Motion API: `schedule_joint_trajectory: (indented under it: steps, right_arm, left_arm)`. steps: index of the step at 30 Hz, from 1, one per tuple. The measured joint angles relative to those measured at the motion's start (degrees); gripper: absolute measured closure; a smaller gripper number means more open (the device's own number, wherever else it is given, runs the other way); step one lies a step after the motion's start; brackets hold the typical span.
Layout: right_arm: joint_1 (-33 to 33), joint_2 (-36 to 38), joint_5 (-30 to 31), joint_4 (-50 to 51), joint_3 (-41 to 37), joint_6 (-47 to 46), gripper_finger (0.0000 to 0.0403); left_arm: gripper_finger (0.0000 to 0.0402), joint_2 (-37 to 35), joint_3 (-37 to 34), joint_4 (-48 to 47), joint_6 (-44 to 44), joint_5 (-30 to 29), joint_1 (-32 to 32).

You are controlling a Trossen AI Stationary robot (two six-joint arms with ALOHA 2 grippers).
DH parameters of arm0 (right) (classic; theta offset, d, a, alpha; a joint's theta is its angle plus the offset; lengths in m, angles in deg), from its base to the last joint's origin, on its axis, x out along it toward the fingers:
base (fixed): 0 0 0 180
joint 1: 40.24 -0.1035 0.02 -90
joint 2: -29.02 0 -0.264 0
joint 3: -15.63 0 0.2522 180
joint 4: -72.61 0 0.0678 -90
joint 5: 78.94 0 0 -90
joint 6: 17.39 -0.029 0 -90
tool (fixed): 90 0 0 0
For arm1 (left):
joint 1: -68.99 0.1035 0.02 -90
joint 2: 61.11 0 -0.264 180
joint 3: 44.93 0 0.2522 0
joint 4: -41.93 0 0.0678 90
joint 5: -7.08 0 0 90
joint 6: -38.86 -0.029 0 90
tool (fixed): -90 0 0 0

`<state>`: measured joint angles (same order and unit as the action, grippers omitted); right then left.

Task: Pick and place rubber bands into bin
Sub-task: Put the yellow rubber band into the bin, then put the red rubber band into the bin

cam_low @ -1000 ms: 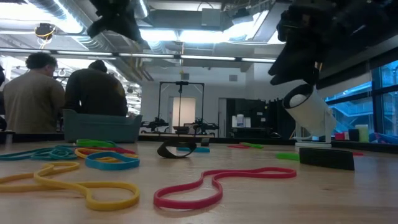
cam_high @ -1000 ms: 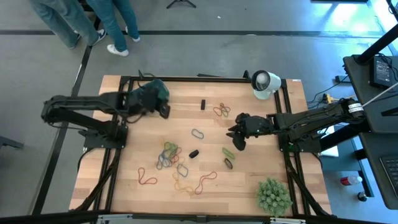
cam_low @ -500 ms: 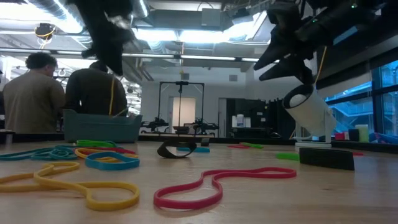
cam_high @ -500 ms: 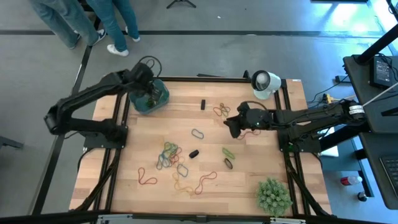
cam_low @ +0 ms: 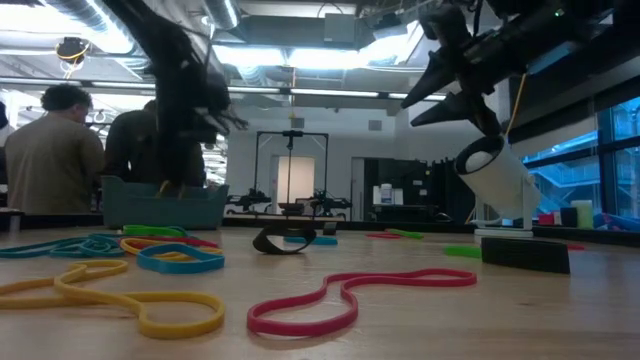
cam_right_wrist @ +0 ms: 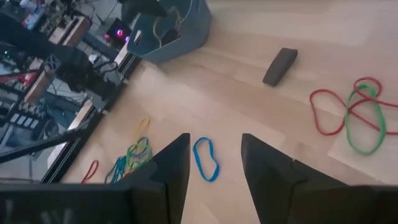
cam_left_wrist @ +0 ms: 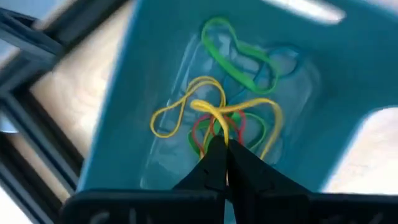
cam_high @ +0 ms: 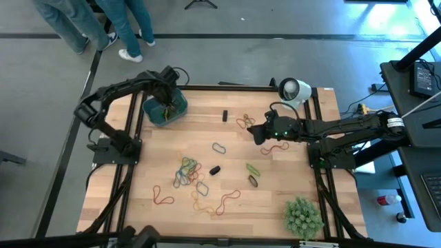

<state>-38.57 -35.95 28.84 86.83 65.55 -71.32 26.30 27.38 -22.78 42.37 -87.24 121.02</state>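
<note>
The teal bin point(cam_high: 165, 109) stands at the table's far left corner; it also shows in the low view point(cam_low: 163, 205). My left gripper point(cam_left_wrist: 224, 149) reaches down into it point(cam_high: 167, 103), shut on a yellow rubber band. Green, red and yellow bands point(cam_left_wrist: 239, 59) lie on the bin's floor. My right gripper point(cam_right_wrist: 214, 168) is open and hovers above the table point(cam_high: 258, 133), just right of a red and green tangle point(cam_high: 244, 122). To its left lies a blue band point(cam_right_wrist: 205, 158). More bands lie loose mid-table point(cam_high: 187, 171). My left gripper pinches a yellow rubber band point(cam_left_wrist: 217, 124) between its two fingertips, coming from above and pointing down into the bin. The band's loops spread out below the tips and lie slack on the other bands on the bin's floor.
A white round device point(cam_high: 293, 91) stands at the far right edge and a spiky green ball point(cam_high: 303, 217) at the near right corner. Two small black pieces point(cam_high: 224, 115) point(cam_high: 215, 169) lie among the bands. People stand beyond the far edge point(cam_low: 60, 150).
My left gripper has swung from beside the bin to above it and come down into it, staying shut on the yellow band. My right gripper has moved a little toward the far edge and the red and green tangle, and stays open.
</note>
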Motion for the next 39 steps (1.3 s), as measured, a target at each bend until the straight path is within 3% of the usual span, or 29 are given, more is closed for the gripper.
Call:
schedule_joint_trajectory:
  steps: [5, 14, 21, 28, 33, 39]
  right_arm:
    - [0.0, 0.0, 0.6, 0.0, 0.0, -0.1, 0.0256]
    - [0.0, 0.0, 0.6, 0.0, 0.0, 0.1, 0.0256]
    - [0.0, 0.0, 0.6, 0.3, 0.0, 1.8, 0.0256]
    - [0.0, 0.0, -1.5, 1.4, 0.0, 4.5, 0.0256]
    - [0.0, 0.0, -6.9, 4.4, 0.0, 6.7, 0.0256]
    - [0.0, 0.0, -15.3, 9.2, 0.0, 12.7, 0.0257]
  left_arm:
    - [0.0385, 4.9, 0.0, 0.6, -1.8, 0.0, 0.3]
    - [0.0312, 8.0, 0.0, 1.3, -2.7, 2.4, 0.3]
    - [0.0269, 1.2, 1.2, 0.9, 0.3, 0.8, 0.2]
    - [0.0269, -9.6, 2.7, -1.7, 7.1, 0.3, -1.3]
    - [0.0276, -16.3, 2.8, -4.6, 15.2, 0.2, -8.6]
    - [0.0287, -19.0, 2.8, -6.2, 30.2, -4.4, -25.7]
